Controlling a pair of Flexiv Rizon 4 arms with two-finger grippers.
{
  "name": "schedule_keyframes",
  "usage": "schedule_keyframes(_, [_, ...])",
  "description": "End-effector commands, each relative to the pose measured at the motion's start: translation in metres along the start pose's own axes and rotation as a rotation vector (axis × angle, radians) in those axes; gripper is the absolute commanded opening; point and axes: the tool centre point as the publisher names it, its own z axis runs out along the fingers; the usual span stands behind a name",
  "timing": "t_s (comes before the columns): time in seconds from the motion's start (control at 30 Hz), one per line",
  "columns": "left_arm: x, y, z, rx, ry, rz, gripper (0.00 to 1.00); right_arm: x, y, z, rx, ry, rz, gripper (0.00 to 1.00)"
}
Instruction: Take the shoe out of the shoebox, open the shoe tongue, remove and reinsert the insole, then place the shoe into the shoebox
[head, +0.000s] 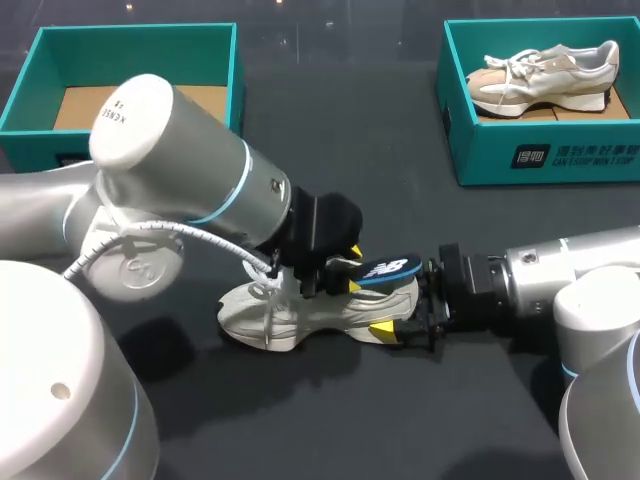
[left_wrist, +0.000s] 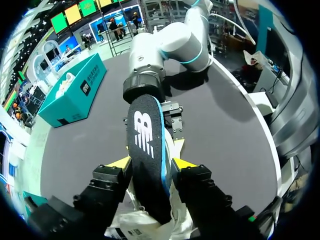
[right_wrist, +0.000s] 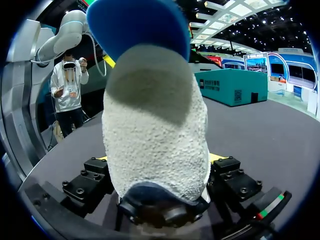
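Dark grey covered the table (head: 400, 430), and near its middle sat the pale shoe (head: 285, 315), sole down, toe toward 9 o'clock and heel toward 3 o'clock. The right end effector (right_wrist: 157, 160) came in from 3 o'clock and was clamped on the heel, with 1 yellow-tipped finger pressed to each side of it. The left end effector (left_wrist: 150, 162) hung over the shoe from the 9 o'clock side, pinching the insole (left_wrist: 147, 150) between its 2 fingers. The insole was dark on top with a blue edge, and its far end stood raised above the heel, pointing at the right arm. Loose white laces (head: 270, 292) trailed beside the left fingers. At 11 o'clock on the table stood an open teal shoebox (head: 135, 32) with a brown cardboard floor. At 1 o'clock stood a second teal shoebox (head: 540, 155), well apart from both arms, with another pale shoe (head: 545, 78) lying inside it.
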Motion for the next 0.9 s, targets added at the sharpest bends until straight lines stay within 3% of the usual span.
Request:
schedule_keyframes(0.03, [0.009,0.005,-0.007,0.019,-0.03,0.016,0.5,0.001,0.0,0.001,0.004,-0.001,0.002,0.0])
schedule_keyframes(0.43, [0.005,-0.003,-0.001,0.066,-0.127,0.096,0.52,0.001,0.0,0.001,0.004,-0.001,0.002,0.0])
schedule_keyframes(0.9, [0.012,-0.007,0.015,0.1,-0.153,0.156,0.67,0.001,0.0,0.001,0.004,-0.001,0.002,0.0])
